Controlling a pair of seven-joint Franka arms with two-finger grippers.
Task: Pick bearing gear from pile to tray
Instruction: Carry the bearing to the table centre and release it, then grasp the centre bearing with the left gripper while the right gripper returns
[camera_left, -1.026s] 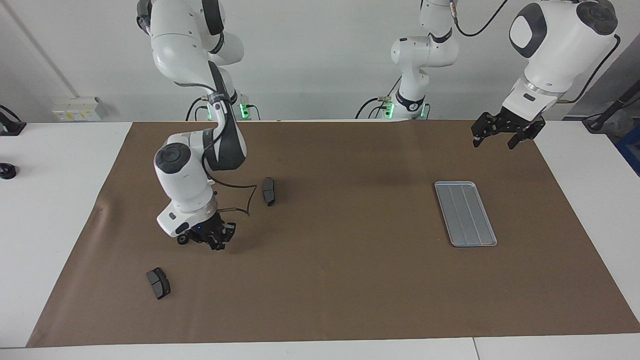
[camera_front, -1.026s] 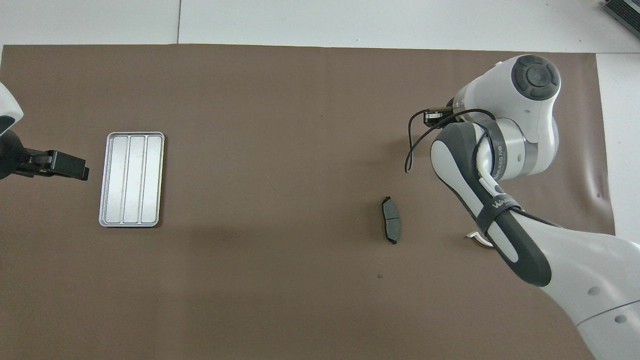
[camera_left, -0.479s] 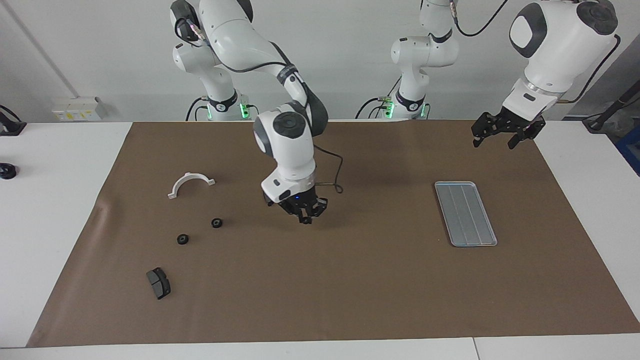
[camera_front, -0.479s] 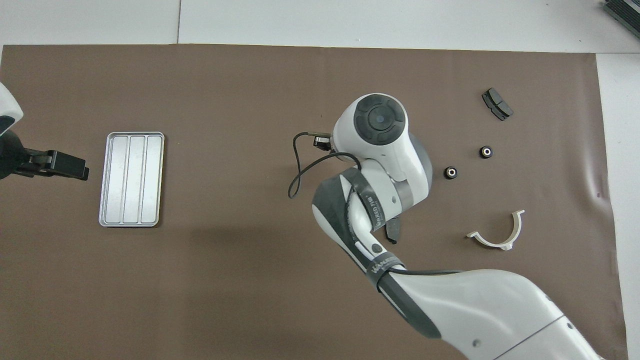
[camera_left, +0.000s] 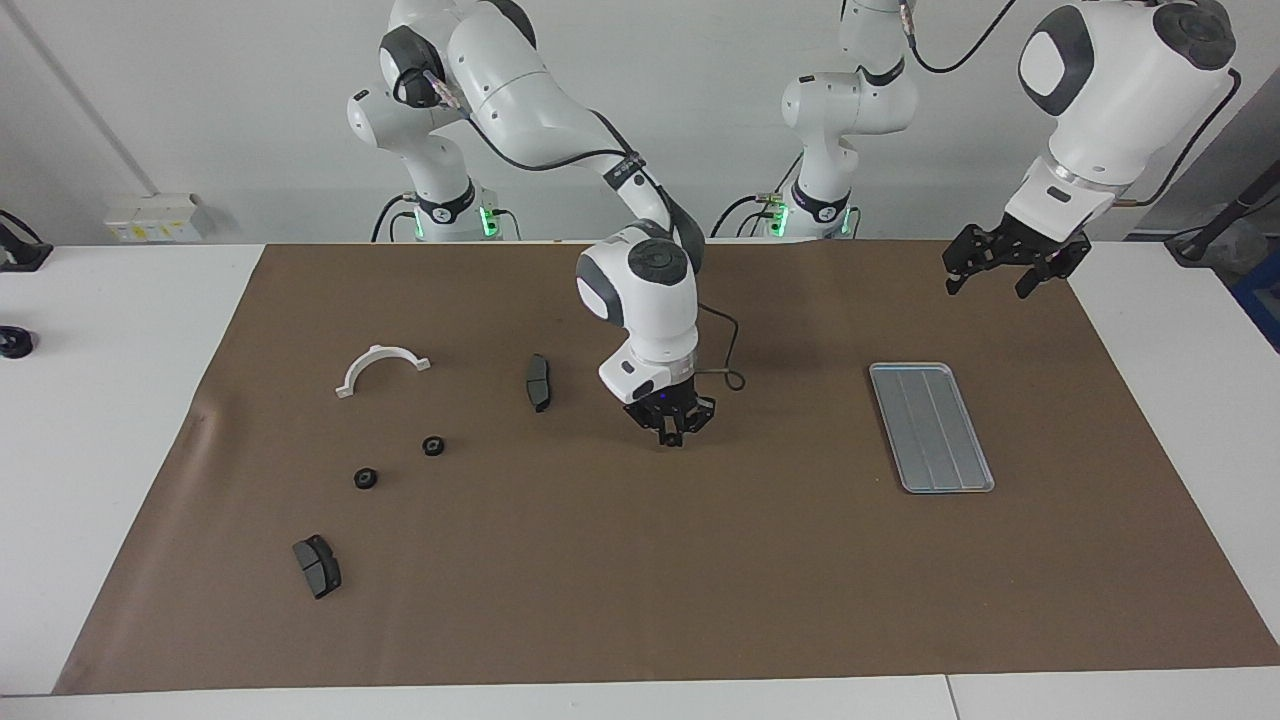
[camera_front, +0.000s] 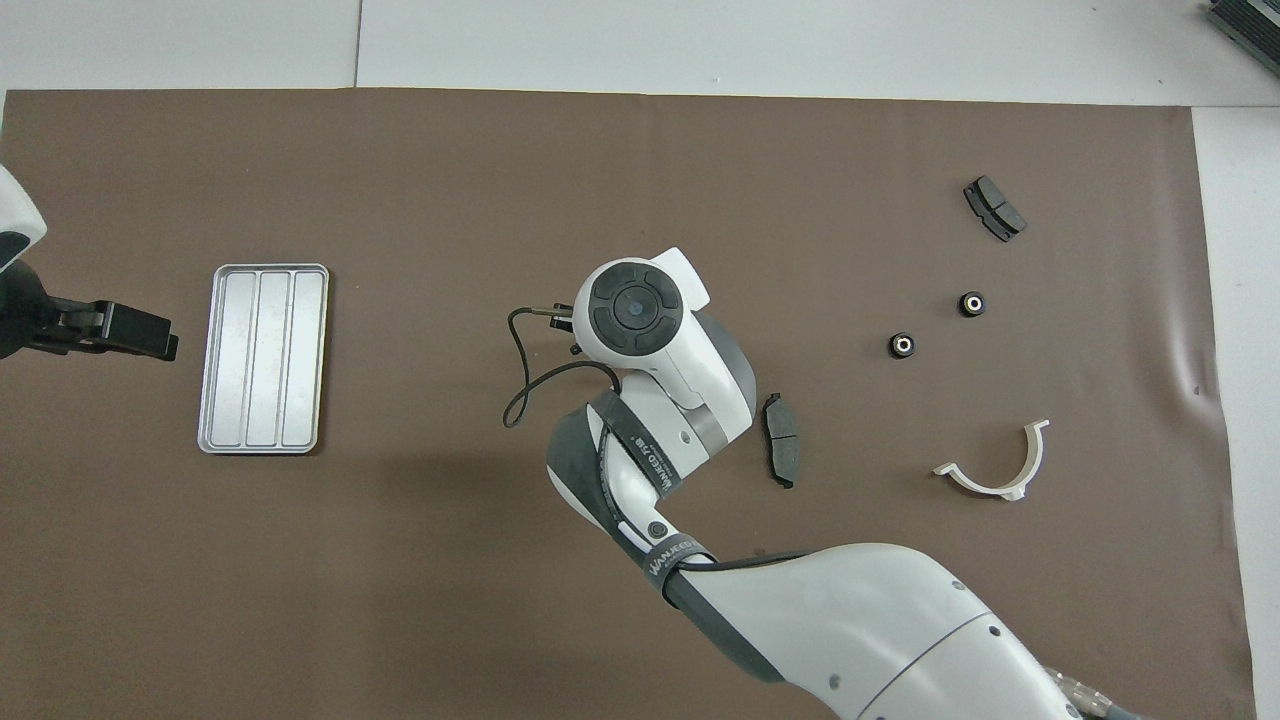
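Observation:
The pile lies toward the right arm's end of the table: two small black rings (camera_left: 433, 446) (camera_left: 366, 478), two dark grey brake-pad pieces (camera_left: 538, 381) (camera_left: 317, 566) and a white half-ring bracket (camera_left: 381, 368). The silver tray (camera_left: 931, 427) lies bare toward the left arm's end. My right gripper (camera_left: 670, 432) hangs low over the middle of the brown mat, between pile and tray. Its fingers are pinched together on something small and dark, seemingly a black ring. In the overhead view its own wrist (camera_front: 630, 310) hides it. My left gripper (camera_left: 1005, 280) is open and waits in the air.
A brown mat (camera_left: 640, 600) covers the table. The right arm's cable (camera_left: 730, 378) loops beside its wrist. In the overhead view the tray (camera_front: 263, 358), the rings (camera_front: 902, 345) and the bracket (camera_front: 995, 470) all show, and the left gripper (camera_front: 150, 338) is beside the tray.
My right gripper has left the pile and moved over the mat's middle toward the tray, uncovering the rings, the bracket and the brake pad farther from the tray. The left arm has not moved.

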